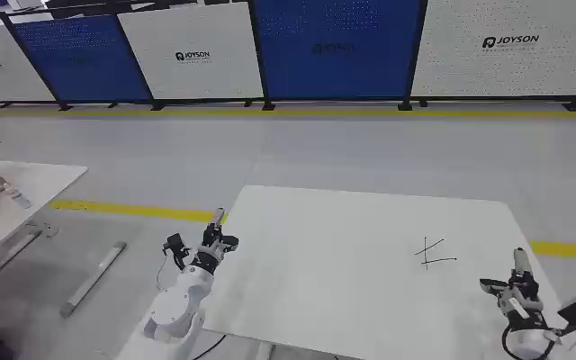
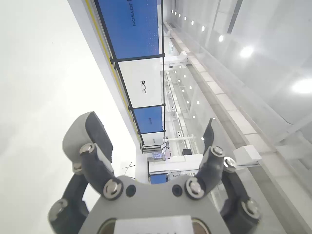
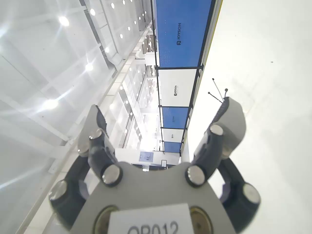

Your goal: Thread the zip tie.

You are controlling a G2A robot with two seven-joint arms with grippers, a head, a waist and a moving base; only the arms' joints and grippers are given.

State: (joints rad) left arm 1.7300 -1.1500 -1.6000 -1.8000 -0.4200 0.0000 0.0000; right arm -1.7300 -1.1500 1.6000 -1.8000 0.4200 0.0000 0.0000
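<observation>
White table (image 1: 342, 270); zip ties (image 1: 434, 255) near right hand (image 1: 506, 273).

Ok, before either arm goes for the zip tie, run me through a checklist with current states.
1. Left gripper open, holding nothing: ok.
2. Right gripper open, holding nothing: ok.
3. Zip ties flat on the table, neither gripper touching them: ok.
4. One tie lying apart for a clean pick: not ok, they cross each other.
5. Number of ties in the cluster: cannot tell.
</observation>
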